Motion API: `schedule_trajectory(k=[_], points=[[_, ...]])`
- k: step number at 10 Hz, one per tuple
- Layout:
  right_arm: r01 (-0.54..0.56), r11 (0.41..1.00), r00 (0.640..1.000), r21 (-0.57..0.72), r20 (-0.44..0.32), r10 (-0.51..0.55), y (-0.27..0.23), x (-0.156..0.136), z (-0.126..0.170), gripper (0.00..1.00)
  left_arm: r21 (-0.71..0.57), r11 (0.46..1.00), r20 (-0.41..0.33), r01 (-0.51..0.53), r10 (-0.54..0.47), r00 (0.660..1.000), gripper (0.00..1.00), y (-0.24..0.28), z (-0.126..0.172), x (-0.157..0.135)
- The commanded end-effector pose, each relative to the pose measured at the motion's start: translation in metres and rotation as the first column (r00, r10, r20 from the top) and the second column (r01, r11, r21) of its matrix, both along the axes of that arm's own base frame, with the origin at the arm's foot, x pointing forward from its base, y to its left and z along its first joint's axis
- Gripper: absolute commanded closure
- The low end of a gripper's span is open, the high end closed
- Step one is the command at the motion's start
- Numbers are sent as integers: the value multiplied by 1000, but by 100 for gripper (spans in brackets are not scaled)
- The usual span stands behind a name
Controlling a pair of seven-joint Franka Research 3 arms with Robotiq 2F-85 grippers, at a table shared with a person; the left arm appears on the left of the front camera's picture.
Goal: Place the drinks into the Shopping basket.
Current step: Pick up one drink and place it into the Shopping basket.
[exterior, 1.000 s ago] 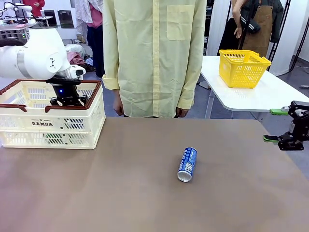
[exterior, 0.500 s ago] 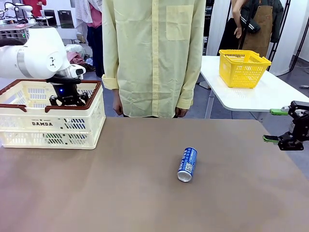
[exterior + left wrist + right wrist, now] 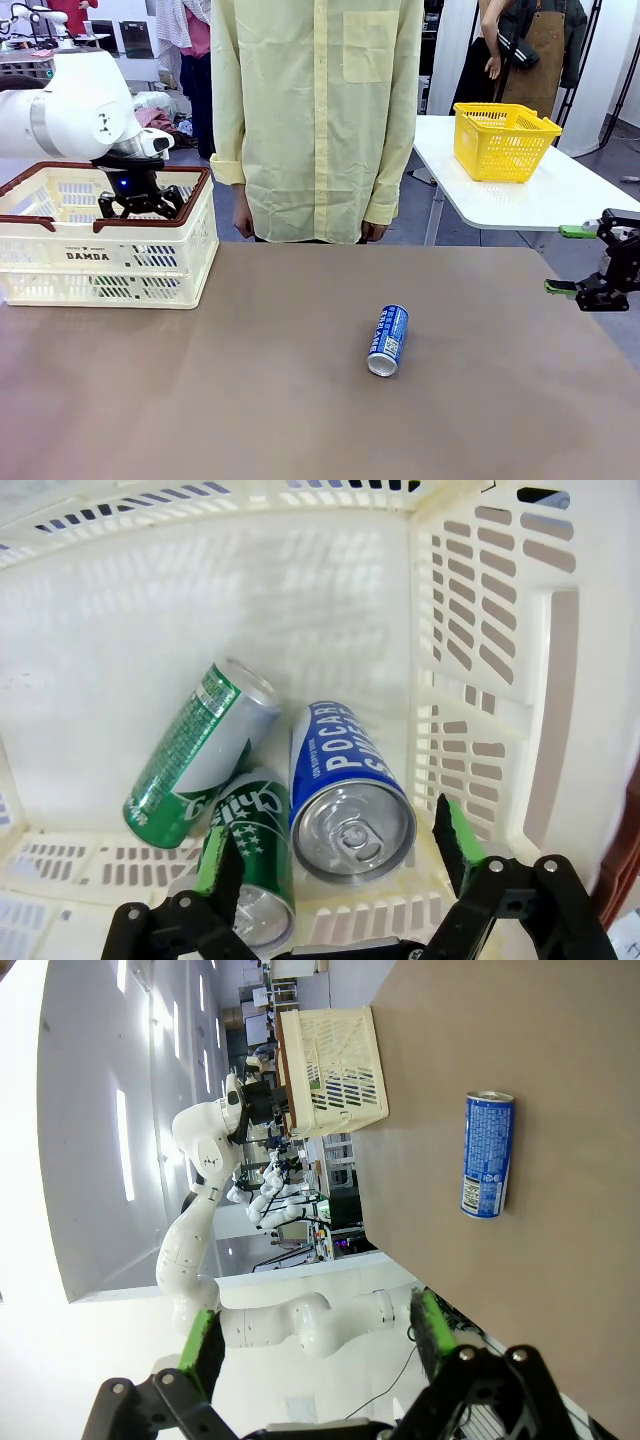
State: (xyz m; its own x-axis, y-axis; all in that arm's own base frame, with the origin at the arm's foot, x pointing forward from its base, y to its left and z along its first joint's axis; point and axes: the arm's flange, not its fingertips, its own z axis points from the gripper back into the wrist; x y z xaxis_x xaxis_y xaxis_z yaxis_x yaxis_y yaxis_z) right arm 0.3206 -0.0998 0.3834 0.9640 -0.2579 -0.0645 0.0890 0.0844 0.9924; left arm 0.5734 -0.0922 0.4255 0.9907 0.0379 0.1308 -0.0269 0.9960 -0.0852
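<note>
Cans: three lie in the basket [image 3: 60,255] at ten o'clock, under the spread, empty left gripper [image 3: 335,865]; one blue can [image 3: 388,340] waits mid-table, the right gripper [image 3: 578,262] spread at three o'clock.

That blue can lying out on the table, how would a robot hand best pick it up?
Probably by its round body, near the middle, coming straight down from above. The blue can lies on its side on the brown table, silver end toward the robot, so the fingers should straddle its width, across the long axis. The open right gripper is the nearer one.
</note>
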Motion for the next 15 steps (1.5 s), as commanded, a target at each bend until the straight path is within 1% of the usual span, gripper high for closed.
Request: schedule_trajectory(k=[1,2,3,4,5,6,7,8,9,10,11,12,13,14,15], points=[[13,1000,1000,10,-2,-13,1,1,4,0,-7,1000,21,-24,24,999,0,10,17,-10],[13,1000,1000,10,-2,-13,1,1,4,0,-39,999,75,-24,27,997,0,17,40,-16],[13,1000,1000,10,-2,-13,1,1,4,0,-18,999,138,-42,44,989,0,29,78,-26],[13,1000,1000,10,-2,-13,1,1,4,0,-51,998,177,-22,30,984,0,38,114,-40],[13,1000,1000,10,-2,-13,1,1,4,0,-132,991,172,13,10,985,0,43,146,-58],[13,1000,1000,10,-2,-13,1,1,4,0,-220,973,147,71,-39,988,0,46,171,-83],[13,1000,1000,10,-2,-13,1,1,4,0,-344,924,137,168,-128,982,0,48,191,-119],[13,1000,1000,10,-2,-13,1,1,4,0,-422,869,146,259,-217,965,0,51,199,-155],[13,1000,1000,10,-2,-13,1,1,4,0,-517,790,201,329,-262,944,0,60,198,-190],[13,1000,1000,10,-2,-13,1,1,4,0,-628,690,248,360,-260,933,0,73,187,-222],[13,1000,1000,10,-2,-13,1,1,4,0,-701,626,279,341,-198,940,0,93,170,-249],[13,1000,1000,10,-2,-13,1,1,4,0,-771,507,315,386,-223,923,0,123,145,-268],[13,1000,1000,10,-2,-13,1,1,4,0,-838,365,335,406,-242,910,0,157,121,-271],[13,1000,1000,10,-2,-13,1,1,4,0,-894,226,340,387,-220,914,0,188,95,-267],[13,1000,1000,10,-2,-13,1,1,4,0,-931,156,305,329,-159,939,0,211,71,-260]])
